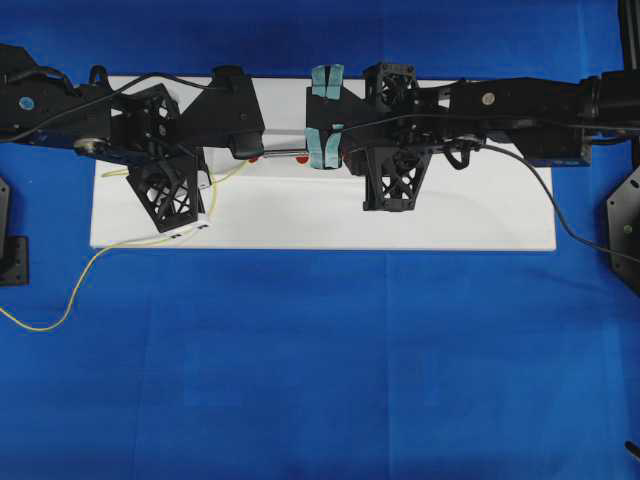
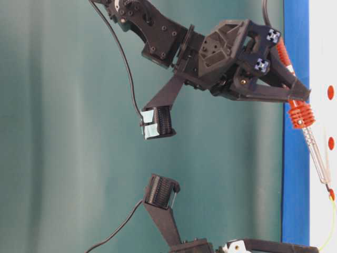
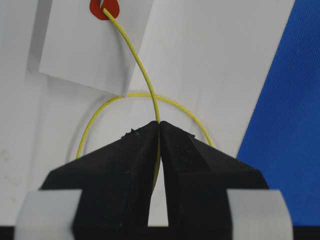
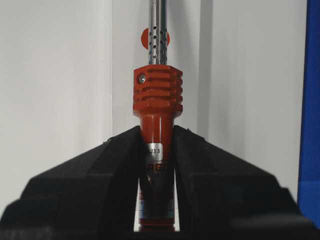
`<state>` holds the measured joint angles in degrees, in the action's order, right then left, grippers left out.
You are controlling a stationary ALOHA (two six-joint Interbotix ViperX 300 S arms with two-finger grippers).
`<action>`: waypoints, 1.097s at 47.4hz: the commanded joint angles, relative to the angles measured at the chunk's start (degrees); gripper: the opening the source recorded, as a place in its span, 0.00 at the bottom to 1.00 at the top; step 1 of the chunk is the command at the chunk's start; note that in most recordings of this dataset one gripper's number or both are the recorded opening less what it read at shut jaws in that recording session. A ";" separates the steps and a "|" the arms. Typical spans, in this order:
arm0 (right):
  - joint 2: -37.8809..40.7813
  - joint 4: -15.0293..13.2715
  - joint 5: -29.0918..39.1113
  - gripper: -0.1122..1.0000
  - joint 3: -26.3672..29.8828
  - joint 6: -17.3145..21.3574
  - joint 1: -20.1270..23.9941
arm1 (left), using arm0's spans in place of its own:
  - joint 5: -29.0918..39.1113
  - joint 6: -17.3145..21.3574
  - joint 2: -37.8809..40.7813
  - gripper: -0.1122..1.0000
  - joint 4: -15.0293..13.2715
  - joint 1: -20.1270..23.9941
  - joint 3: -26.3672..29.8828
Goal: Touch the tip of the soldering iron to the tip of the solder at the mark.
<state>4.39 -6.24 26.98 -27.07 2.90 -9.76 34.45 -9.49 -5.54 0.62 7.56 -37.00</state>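
My left gripper [image 3: 159, 124] is shut on the thin yellow solder [image 3: 142, 75]. The solder curves up from the jaws, and its cut tip lies on a red mark [image 3: 105, 10] on the white board. My right gripper [image 4: 157, 132] is shut on the orange-red handle of the soldering iron [image 4: 157, 100], just behind its ribbed collar. In the table-level view the iron [image 2: 301, 113] slants down to the board. Its dark tip [image 2: 328, 186] is right by a red mark [image 2: 331, 194], where the solder [image 2: 333, 216] ends. I cannot tell whether they touch. Overhead, the silver shaft [image 1: 285, 153] runs between the left gripper [image 1: 243, 150] and the right gripper [image 1: 345, 150].
The white board [image 1: 450, 215] lies on a blue cloth [image 1: 320, 380]. Slack solder [image 1: 60, 300] trails off the board's left edge. The iron's black cord [image 1: 560, 215] runs off to the right. Other red marks [image 2: 330, 92] sit along the board.
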 commanded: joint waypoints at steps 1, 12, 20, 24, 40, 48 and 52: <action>-0.62 -0.18 0.00 0.15 1.49 -0.09 0.00 | 0.00 0.09 -0.70 0.11 -0.09 -0.18 0.79; -0.44 -0.18 0.26 0.16 1.49 -0.09 0.00 | 0.09 0.18 -0.62 0.11 -0.09 -0.18 0.97; -0.44 -0.18 0.18 0.15 1.58 -0.09 0.00 | 0.00 0.35 -0.44 0.11 -0.09 -0.09 1.32; -0.44 -0.18 0.18 0.15 1.58 -0.09 0.00 | 0.09 0.35 -0.26 0.11 -0.09 -0.09 1.49; -0.44 -0.18 0.18 0.16 1.58 -0.44 0.00 | 0.26 0.09 -0.09 0.11 -0.09 -0.18 1.85; -0.35 -0.18 0.18 0.16 1.76 -0.70 0.00 | 0.70 0.00 -0.09 0.11 -0.18 -0.35 1.85; -0.18 -0.18 0.18 0.15 1.85 -0.70 0.00 | 0.70 0.00 -0.18 0.11 -0.09 -0.44 1.85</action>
<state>4.66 -6.24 27.42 -26.89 2.29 -9.76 35.24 -9.40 -5.10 0.62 7.29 -36.39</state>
